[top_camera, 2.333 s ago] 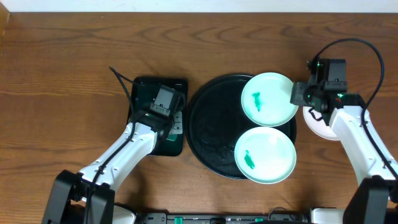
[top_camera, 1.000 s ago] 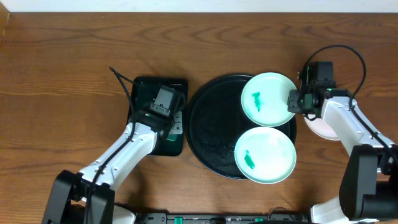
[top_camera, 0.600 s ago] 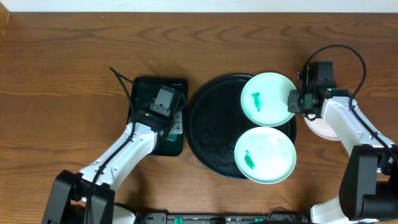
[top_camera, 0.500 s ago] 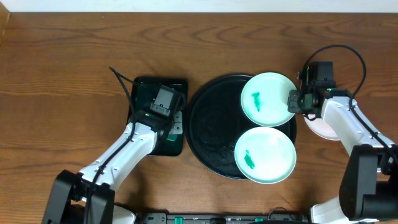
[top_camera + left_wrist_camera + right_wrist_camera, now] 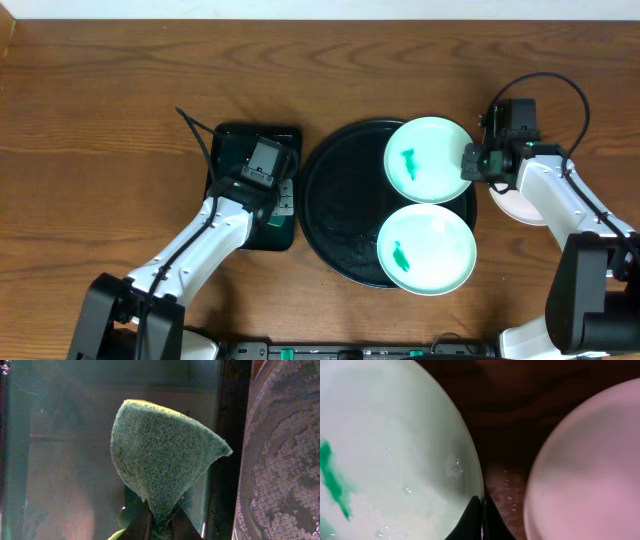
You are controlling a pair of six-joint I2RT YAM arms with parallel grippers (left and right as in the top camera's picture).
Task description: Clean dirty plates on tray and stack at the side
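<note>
Now: nearer mint plate (image 5: 425,249) sits at the near-right edge of round black tray (image 5: 335,200). I see left gripper (image 5: 160,525) clenched on green scouring pad (image 5: 160,455) over rectangular tray (image 5: 228,140). Farther back, right gripper (image 5: 481,510) pinches the right rim of far mint plate (image 5: 428,159), with white plate (image 5: 520,207) beside it on the desk.

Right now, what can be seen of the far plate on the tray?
The far plate is round, shallow, pale mint and glossy, with a green smear left of its middle and water droplets on it. It lies on the far right part of the black tray, its right edge overhanging the rim. The right gripper has its jaws shut on that right edge.
</note>
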